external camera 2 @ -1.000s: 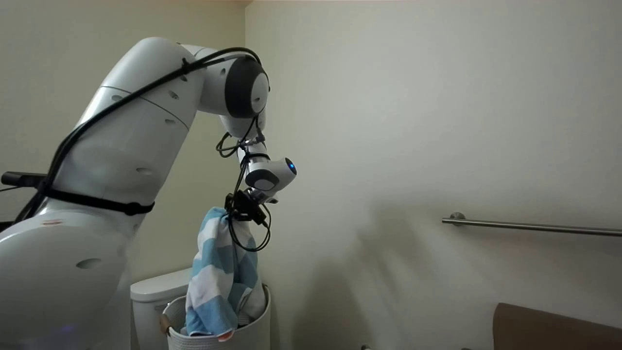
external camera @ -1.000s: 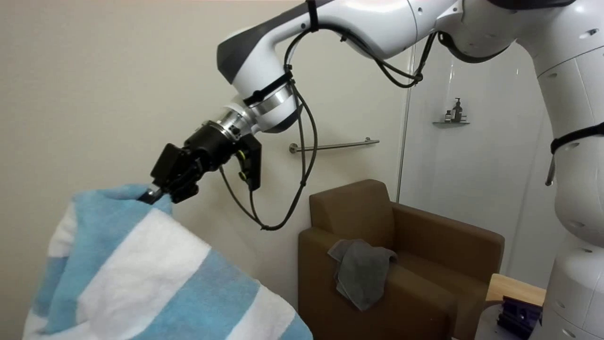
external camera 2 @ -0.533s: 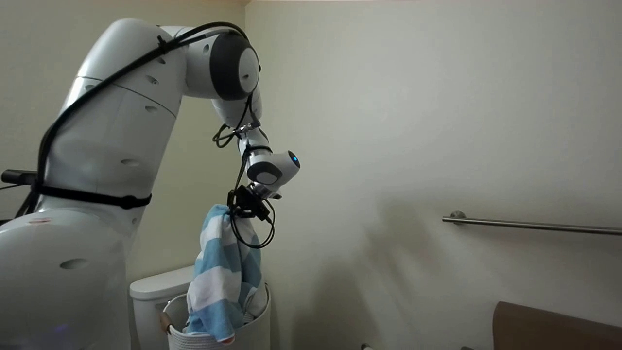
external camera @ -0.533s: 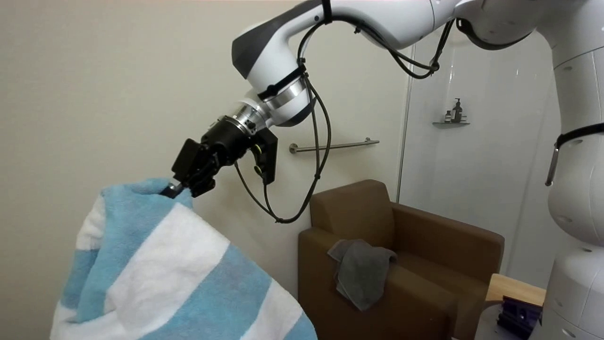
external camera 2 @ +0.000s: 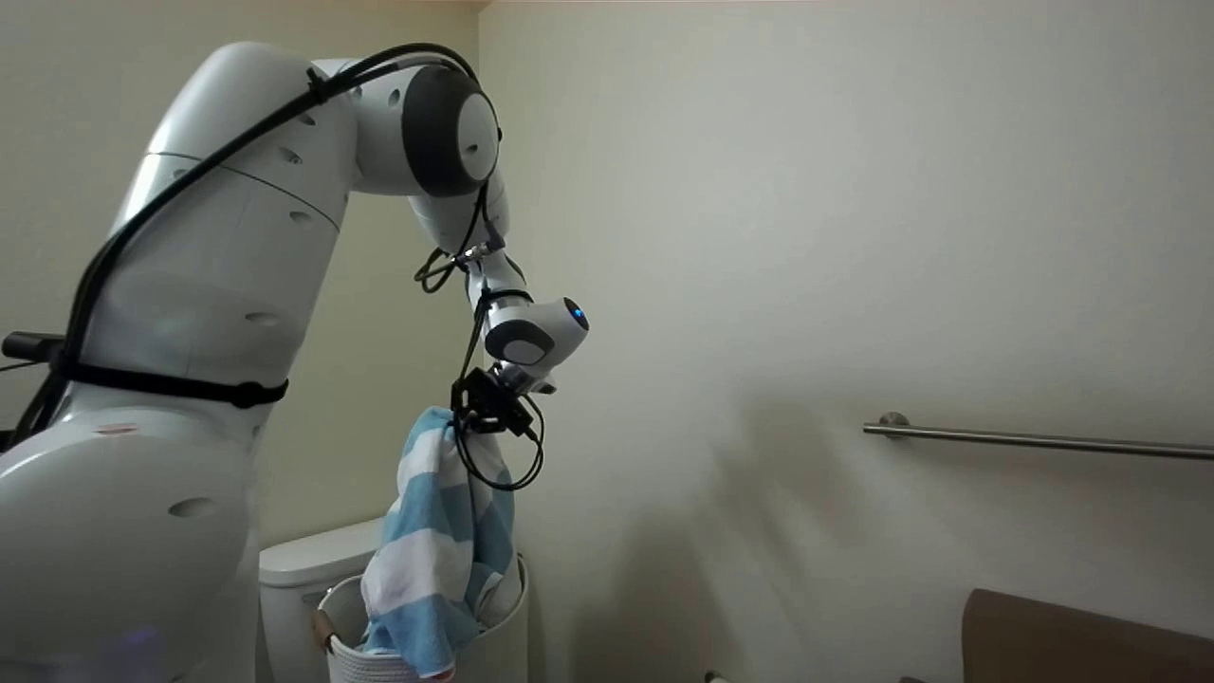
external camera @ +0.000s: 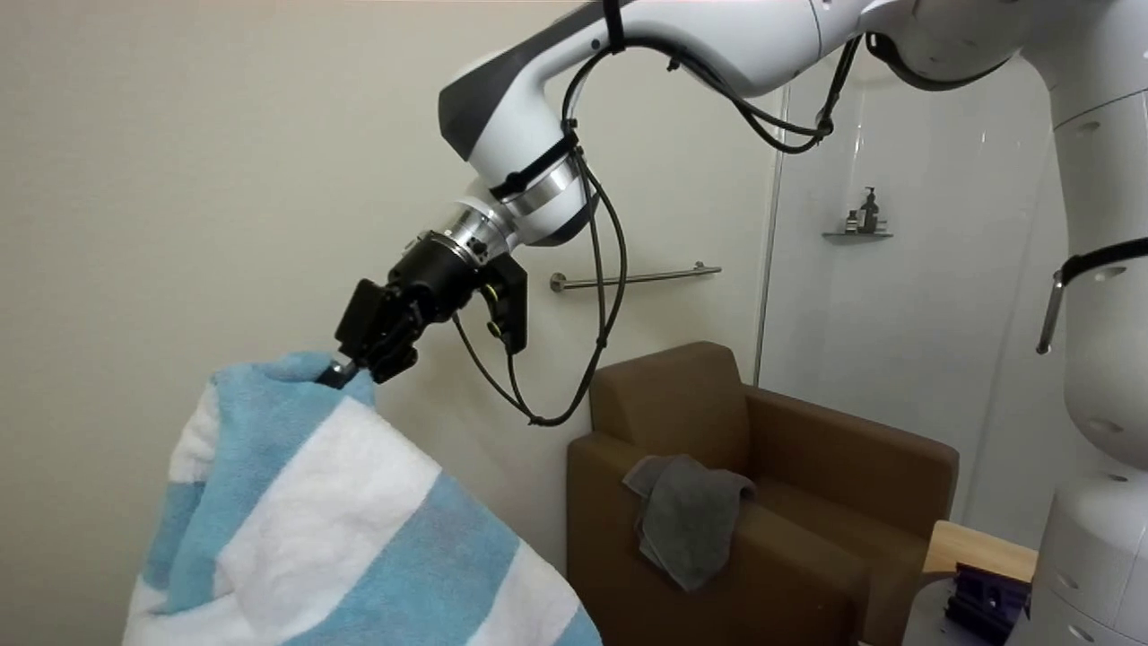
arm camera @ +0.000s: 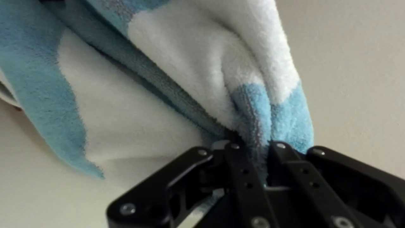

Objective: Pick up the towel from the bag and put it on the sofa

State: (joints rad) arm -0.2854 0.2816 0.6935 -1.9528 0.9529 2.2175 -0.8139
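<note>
hanging from the hand, the towel droops, its upper edge pinched.

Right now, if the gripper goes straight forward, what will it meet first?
Probably the striped towel itself: the gripper holds it, and its folds lie ahead in the wrist view. What follows is hidden.

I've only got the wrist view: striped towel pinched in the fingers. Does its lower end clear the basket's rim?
Observer: No. In an exterior view the striped towel hangs down across the near rim of the basket; whether they touch, I can't tell.
Operator: Anything lying where I'm to set it?
Observer: Yes, a gray cloth, draped over one armrest of the sofa.
Operator: Anything mounted nearby?
Observer: A metal bar, higher than the sofa in both exterior views.
</note>
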